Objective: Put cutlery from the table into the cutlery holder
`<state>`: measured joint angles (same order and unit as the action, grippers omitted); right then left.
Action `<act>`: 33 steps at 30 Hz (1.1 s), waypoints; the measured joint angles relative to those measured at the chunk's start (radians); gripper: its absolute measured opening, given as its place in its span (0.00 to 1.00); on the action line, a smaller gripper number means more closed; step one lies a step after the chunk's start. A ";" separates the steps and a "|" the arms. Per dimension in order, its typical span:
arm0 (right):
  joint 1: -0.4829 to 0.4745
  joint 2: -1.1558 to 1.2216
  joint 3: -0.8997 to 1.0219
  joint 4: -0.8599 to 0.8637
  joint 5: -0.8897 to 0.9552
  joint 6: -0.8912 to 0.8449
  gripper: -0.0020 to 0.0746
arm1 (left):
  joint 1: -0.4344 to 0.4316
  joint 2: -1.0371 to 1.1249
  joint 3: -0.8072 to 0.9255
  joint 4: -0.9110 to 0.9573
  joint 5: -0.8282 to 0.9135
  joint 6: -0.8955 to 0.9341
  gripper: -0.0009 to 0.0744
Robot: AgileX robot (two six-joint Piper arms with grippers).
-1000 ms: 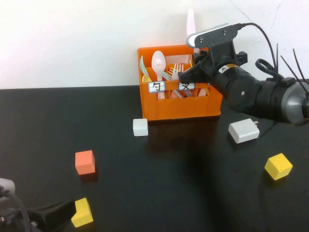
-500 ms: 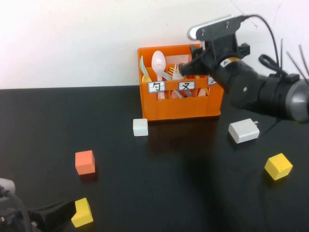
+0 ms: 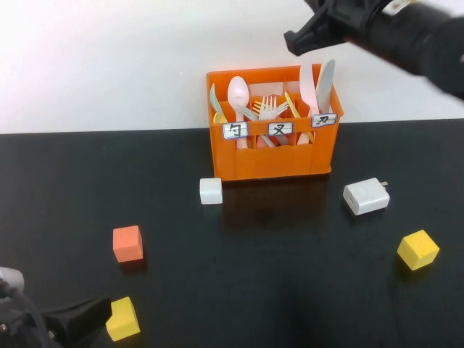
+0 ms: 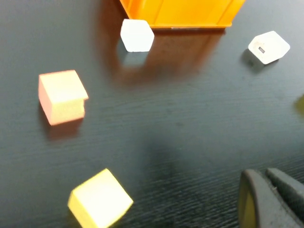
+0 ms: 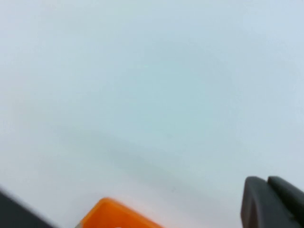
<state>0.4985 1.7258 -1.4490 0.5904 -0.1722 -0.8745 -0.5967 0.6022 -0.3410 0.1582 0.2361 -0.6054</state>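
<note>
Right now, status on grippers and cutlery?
Right gripper shut, empty, raised above cutlery holder. Left gripper shut, parked near edge. Pink knife and grey knife in holder. Nothing obstructing.

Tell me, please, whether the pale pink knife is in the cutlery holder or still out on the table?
In. The pale pink knife stands upright in the cutlery holder's right-hand compartment beside the grey-white knife.

A robot test bench in a lab, by the look of it: a glossy black table [image 3: 304,290] against a bare white wall [image 3: 101,58], scattered with coloured cubes [image 3: 127,243] and a white charger [image 3: 366,196], and a labelled orange crate [image 3: 272,156] at upper centre.
</note>
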 joint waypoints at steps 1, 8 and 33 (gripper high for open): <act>0.000 -0.025 0.000 0.000 0.044 -0.029 0.03 | 0.000 0.000 0.000 0.014 0.000 0.000 0.01; 0.002 -0.160 0.000 -0.012 0.333 -0.136 0.02 | 0.000 0.000 0.000 0.121 -0.008 0.000 0.01; 0.029 -0.855 0.795 0.011 0.306 -0.186 0.02 | 0.000 -0.266 0.020 0.530 0.206 -0.363 0.01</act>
<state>0.5279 0.8709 -0.6542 0.6012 0.1335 -1.0608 -0.5967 0.3363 -0.3205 0.6886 0.4417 -0.9682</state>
